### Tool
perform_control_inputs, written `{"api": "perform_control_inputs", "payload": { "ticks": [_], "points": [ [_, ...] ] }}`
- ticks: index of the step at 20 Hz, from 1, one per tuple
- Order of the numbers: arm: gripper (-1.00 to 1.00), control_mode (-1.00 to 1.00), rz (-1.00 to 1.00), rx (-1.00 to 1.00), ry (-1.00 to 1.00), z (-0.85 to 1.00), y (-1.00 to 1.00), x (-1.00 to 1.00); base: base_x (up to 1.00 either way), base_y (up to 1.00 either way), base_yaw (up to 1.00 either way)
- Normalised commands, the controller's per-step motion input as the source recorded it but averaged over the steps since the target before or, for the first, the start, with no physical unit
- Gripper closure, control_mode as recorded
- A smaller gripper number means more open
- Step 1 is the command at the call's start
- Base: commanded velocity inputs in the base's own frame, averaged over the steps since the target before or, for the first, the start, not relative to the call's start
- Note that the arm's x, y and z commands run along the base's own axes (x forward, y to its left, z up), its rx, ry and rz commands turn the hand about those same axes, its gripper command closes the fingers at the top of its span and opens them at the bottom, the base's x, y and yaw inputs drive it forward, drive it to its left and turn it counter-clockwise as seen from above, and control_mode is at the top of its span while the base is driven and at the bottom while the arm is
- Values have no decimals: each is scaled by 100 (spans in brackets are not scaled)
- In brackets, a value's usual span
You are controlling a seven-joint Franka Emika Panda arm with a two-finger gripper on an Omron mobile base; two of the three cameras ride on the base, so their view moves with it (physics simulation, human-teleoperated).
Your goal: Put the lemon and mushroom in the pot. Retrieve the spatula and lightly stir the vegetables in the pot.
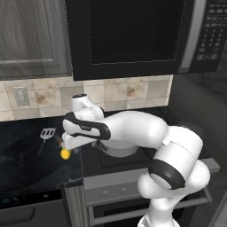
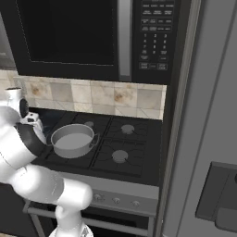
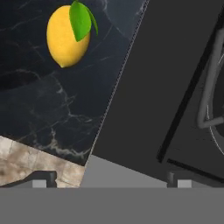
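- The lemon (image 3: 68,37) is lying on the dark marble counter (image 3: 39,100), just left of the stove edge, free of the gripper (image 3: 109,179), whose jaws are standing wide open with nothing between them.
- The arm is reaching low over the counter's right end, probably lining up to grasp the fruit.
- The pot (image 2: 73,140) is waiting empty on the near left burner of the black stove (image 2: 125,148).
- The spatula (image 1: 46,134) is resting farther left on the counter.
- A microwave (image 1: 133,31) is hanging above, with a tiled wall (image 1: 119,91) behind.
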Motion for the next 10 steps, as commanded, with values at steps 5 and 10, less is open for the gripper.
{"api": "perform_control_inputs", "payload": {
  "ticks": [5, 10],
  "points": [
    [-100, -100, 0, 0, -7, -13, 10, 2, 0, 0, 0],
    [-100, -100, 0, 0, -22, -27, 7, 0, 0, 0, 0]
  ]
}}
